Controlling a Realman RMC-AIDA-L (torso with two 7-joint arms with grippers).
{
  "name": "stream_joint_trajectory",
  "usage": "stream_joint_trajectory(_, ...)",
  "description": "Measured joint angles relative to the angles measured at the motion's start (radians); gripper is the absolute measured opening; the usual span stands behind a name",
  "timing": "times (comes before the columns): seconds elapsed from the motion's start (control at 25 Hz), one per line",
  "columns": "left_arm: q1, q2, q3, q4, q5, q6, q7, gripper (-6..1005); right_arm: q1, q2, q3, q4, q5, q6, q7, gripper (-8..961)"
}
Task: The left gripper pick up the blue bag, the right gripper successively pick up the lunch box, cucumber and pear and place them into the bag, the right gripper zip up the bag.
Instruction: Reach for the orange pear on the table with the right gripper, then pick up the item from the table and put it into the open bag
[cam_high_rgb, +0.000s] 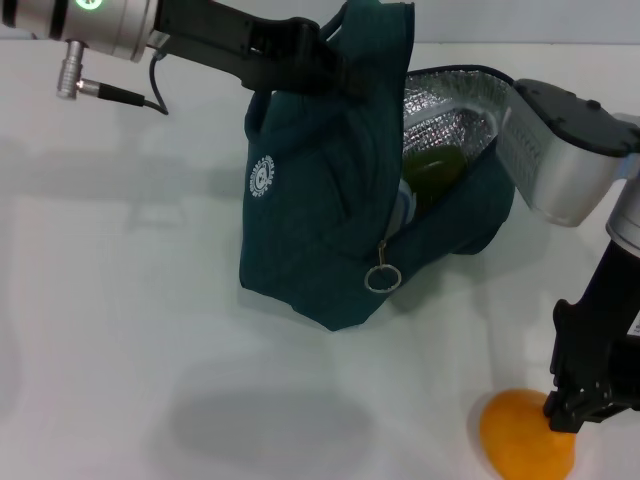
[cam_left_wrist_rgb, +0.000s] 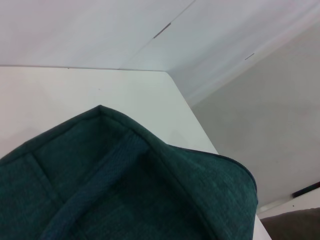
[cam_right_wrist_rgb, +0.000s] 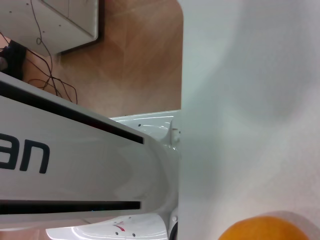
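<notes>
Nearest the robot, the pear (cam_high_rgb: 527, 440) sat on the white table (cam_high_rgb: 150, 300), and the right gripper (cam_high_rgb: 572, 412) touched its right side; whether its fingers gripped the fruit could not be told. Farther back stood the blue bag (cam_high_rgb: 320, 230), its mouth gaping toward the right and showing the silver lining (cam_high_rgb: 450, 125), with the cucumber (cam_high_rgb: 432, 170) lying inside. The ring zip pull (cam_high_rgb: 382, 277) hung at its front. Farthest, the left gripper (cam_high_rgb: 335, 65) was clamped on the bag's top, holding it up.
</notes>
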Motion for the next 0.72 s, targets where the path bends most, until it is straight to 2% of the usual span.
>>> stream_joint_trajectory(0.24,0.002,0.0,0.0,0.0,0.0,0.001,0.002,72,0.001,-0.002,0.0,-0.007,0.0,0.003,-0.001,43)
stream_joint_trajectory(0.56,0.004,0.001,0.0,0.0,0.0,0.004,0.006,73,0.001,-0.007,0.014,-0.017,0.0,-0.004,-0.006,41)
stream_joint_trajectory(0.72,0.005,0.002,0.0,-0.002,0.0,0.006,0.011,73,0.002,-0.009,0.061,-0.027,0.0,-0.023,-0.007,40)
